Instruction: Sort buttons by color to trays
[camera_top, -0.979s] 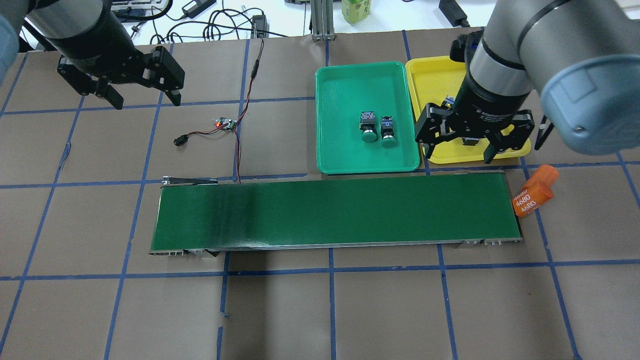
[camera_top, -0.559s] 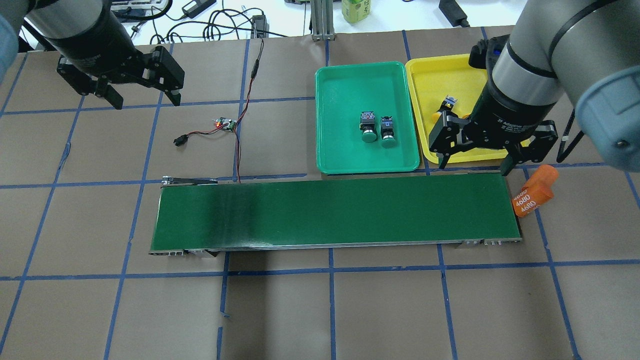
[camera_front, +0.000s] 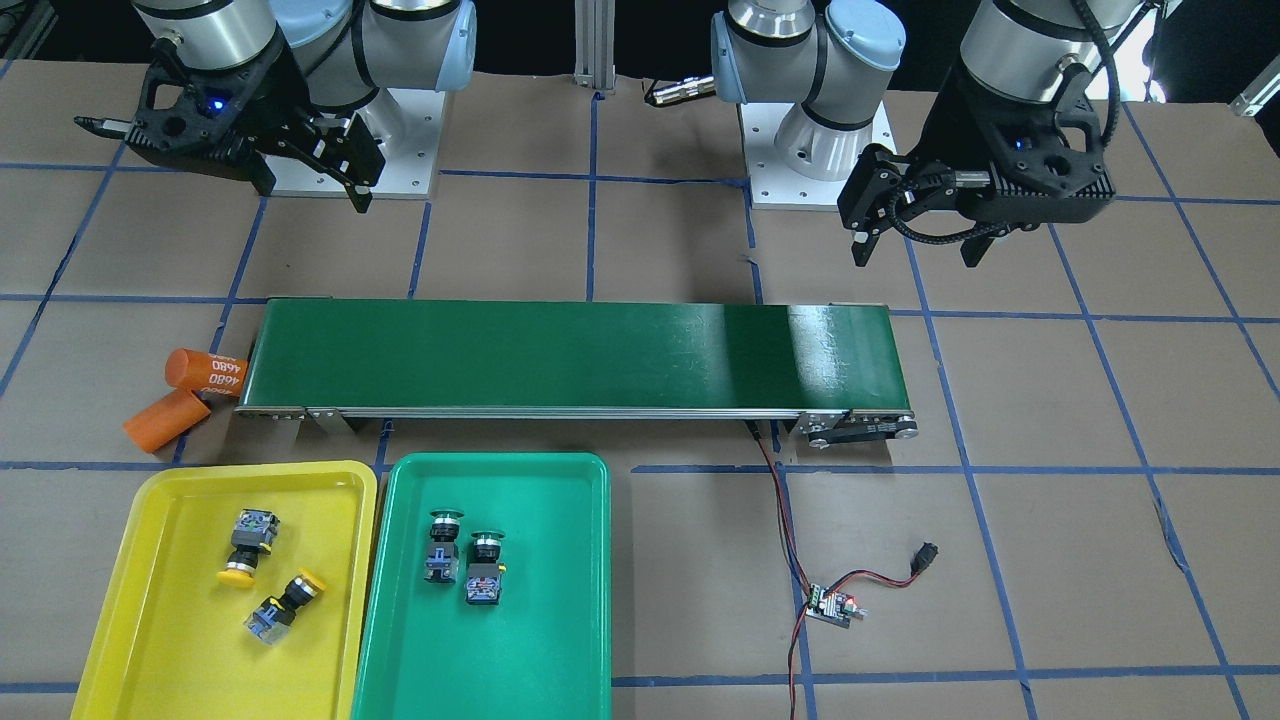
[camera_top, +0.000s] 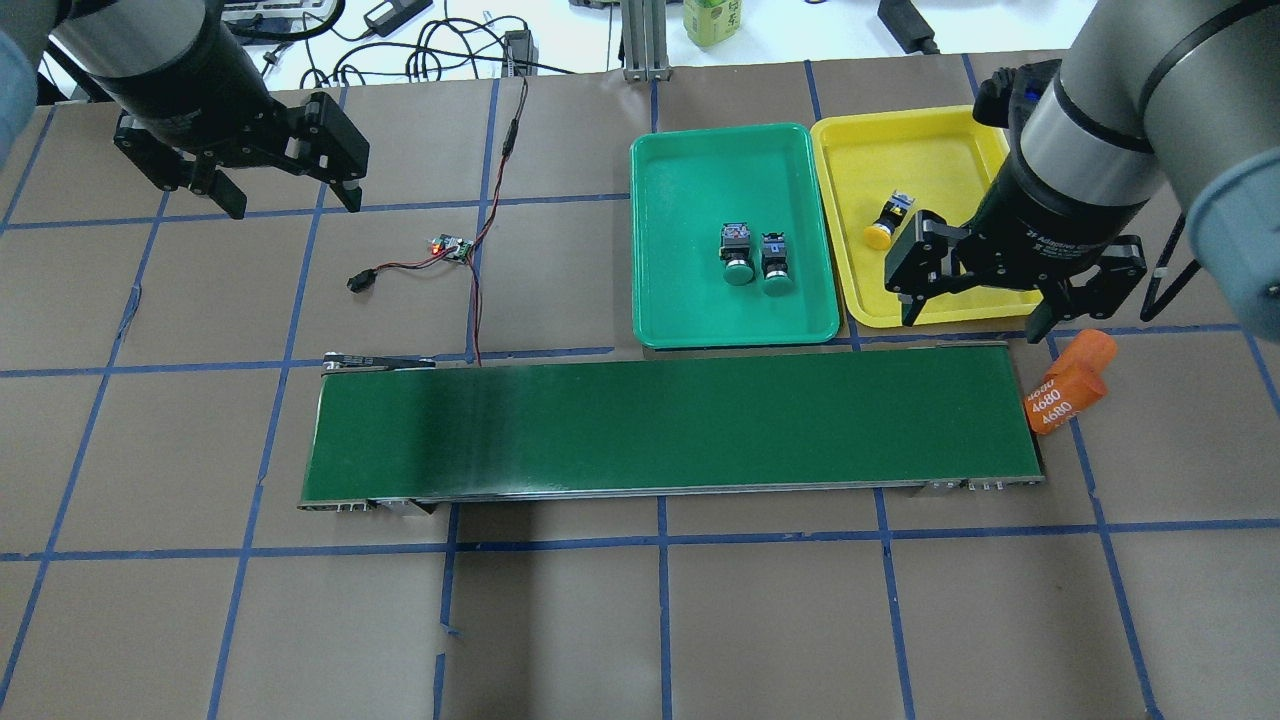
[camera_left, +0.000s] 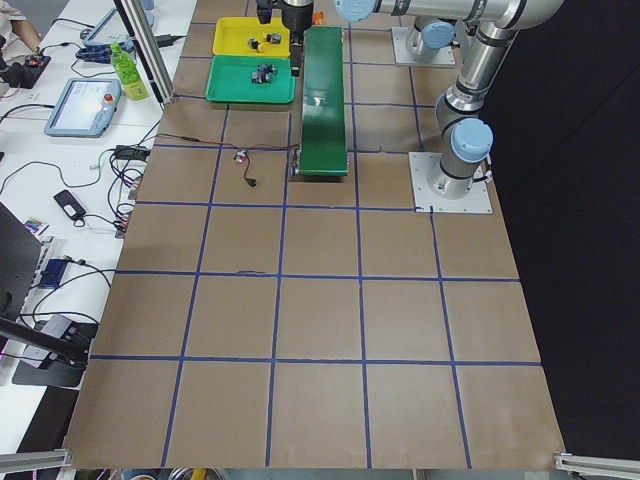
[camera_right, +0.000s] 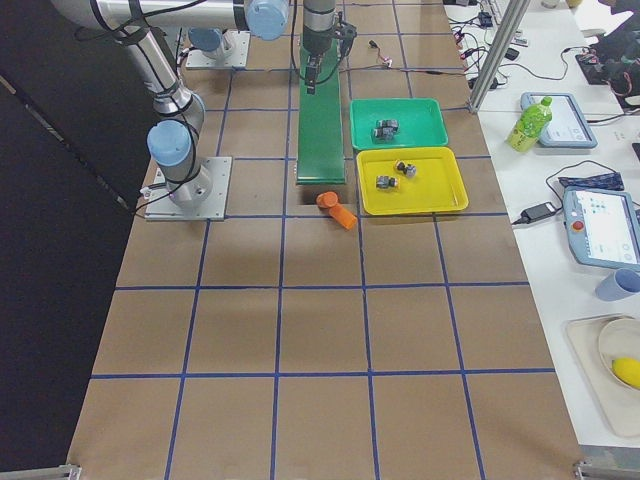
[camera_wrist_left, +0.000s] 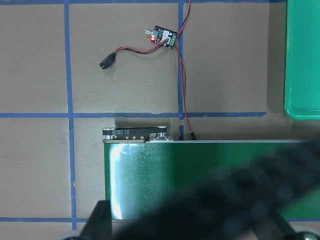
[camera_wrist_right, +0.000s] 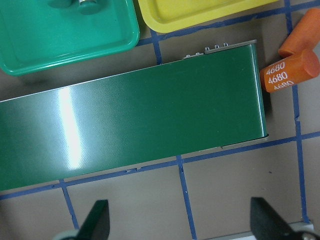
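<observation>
Two green buttons (camera_top: 755, 260) lie side by side in the green tray (camera_top: 700, 170). The front-facing view shows two yellow buttons (camera_front: 245, 548) in the yellow tray (camera_front: 160, 620). From overhead only one yellow button (camera_top: 888, 220) shows, since the right arm covers the other. My right gripper (camera_top: 972, 325) hangs open and empty high above the belt's right end. Far to the left my left gripper (camera_top: 297, 208) is open and empty above bare table. Both grippers hold nothing.
A long dark-green conveyor belt (camera_top: 670, 420) runs across the middle, just in front of both trays. Two orange cylinders (camera_top: 1065, 385) lie at its right end. A small circuit board (camera_top: 450, 248) with red and black wires sits left of the green tray.
My right gripper has moved right and back toward the robot, uncovering one yellow button. It stays open. The left arm has not moved.
</observation>
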